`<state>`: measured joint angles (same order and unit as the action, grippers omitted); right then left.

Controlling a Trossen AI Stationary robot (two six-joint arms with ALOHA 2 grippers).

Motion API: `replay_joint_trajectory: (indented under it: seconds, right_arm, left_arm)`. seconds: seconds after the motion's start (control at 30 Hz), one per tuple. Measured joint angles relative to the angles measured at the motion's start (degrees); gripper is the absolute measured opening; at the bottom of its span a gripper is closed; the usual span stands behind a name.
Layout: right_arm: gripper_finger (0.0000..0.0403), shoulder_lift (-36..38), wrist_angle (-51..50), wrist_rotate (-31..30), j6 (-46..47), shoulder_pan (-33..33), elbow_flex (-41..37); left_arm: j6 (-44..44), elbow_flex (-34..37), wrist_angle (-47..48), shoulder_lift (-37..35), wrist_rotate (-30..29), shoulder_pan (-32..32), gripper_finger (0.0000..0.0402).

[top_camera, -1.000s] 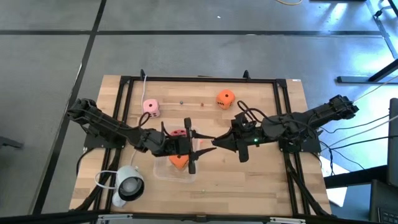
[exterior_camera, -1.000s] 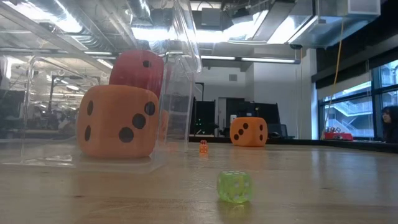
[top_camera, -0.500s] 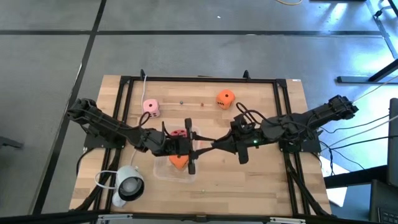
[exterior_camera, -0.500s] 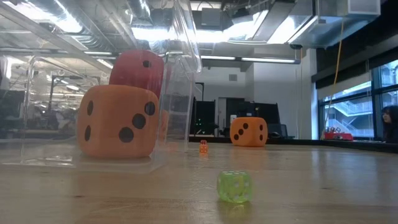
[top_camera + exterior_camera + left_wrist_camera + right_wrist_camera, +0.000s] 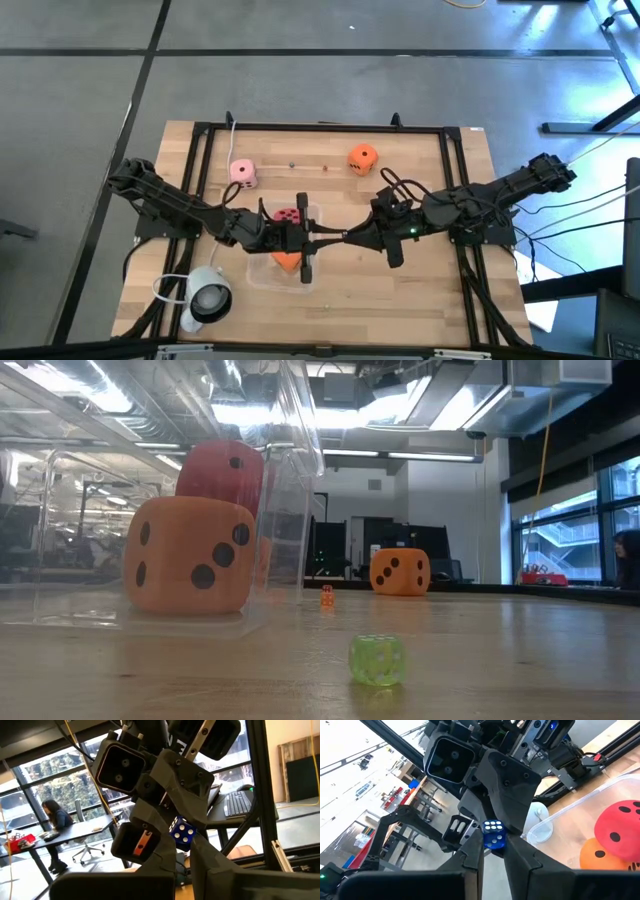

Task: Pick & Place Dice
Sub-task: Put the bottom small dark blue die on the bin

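Note:
A small blue die (image 5: pixel 494 836) with white pips hangs in the air just right of the clear container (image 5: pixel 262 276), with my right gripper (image 5: pixel 493 852) shut on it. My left gripper (image 5: pixel 325 239) faces it tip to tip and is shut right at the die (image 5: pixel 181 833). Inside the container an orange die (image 5: pixel 190 555) rests on the bottom, and a red die (image 5: pixel 222 468) sits partly on top of it. On the table behind lie a pink die (image 5: pixel 242 172) and a second orange die (image 5: pixel 362 158). My right gripper pinches the blue die by two opposite side faces (image 5: pixel 487 843) between its fingertips. It comes roughly level from the table's right. The die is lifted clear, one face with several pips turned up. My left gripper's shut tips stand against the die; whether they touch it I cannot tell.
A tiny translucent green die (image 5: pixel 377 660) and a tiny orange one (image 5: pixel 327 596) lie loose on the wood. A white camera (image 5: pixel 206 296) stands at the near left. A black frame (image 5: pixel 320 127) runs round the table; bare wood lies right of the container.
My left gripper has shut its fingers in front of the right gripper's tips. Both arms have kept their places, and the blue die has stayed in the right gripper.

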<state>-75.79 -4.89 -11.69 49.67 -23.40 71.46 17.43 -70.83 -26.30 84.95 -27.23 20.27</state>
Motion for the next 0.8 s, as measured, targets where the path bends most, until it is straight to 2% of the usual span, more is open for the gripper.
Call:
replay_joint_trajectory:
  seconds: [0.2, 0.33, 0.63, 0.8]
  right_arm:
    - [0.0062, 0.0, -0.1, 0.0, 0.1, 0.0, 0.0]
    - [0.0052, -0.1, -0.1, 0.0, 0.2, 0.0, 0.0]
    - [0.0047, -0.3, -0.1, -0.6, 0.3, 0.1, 0.0]
    - [0.0047, -0.3, -0.1, -0.6, 0.7, 0.2, 0.0]
  left_arm:
    - [0.0, 0.0, 0.0, 0.0, -0.1, 0.0, 0.0002]
    - [-1.0, 0.0, 0.0, 0.0, -0.1, 0.0, 0.0006]
    - [-1.6, 0.0, -0.1, 0.0, 0.0, 0.0, 0.0078]
    - [-1.6, 0.0, -0.5, 0.0, 0.0, -0.1, 0.0105]
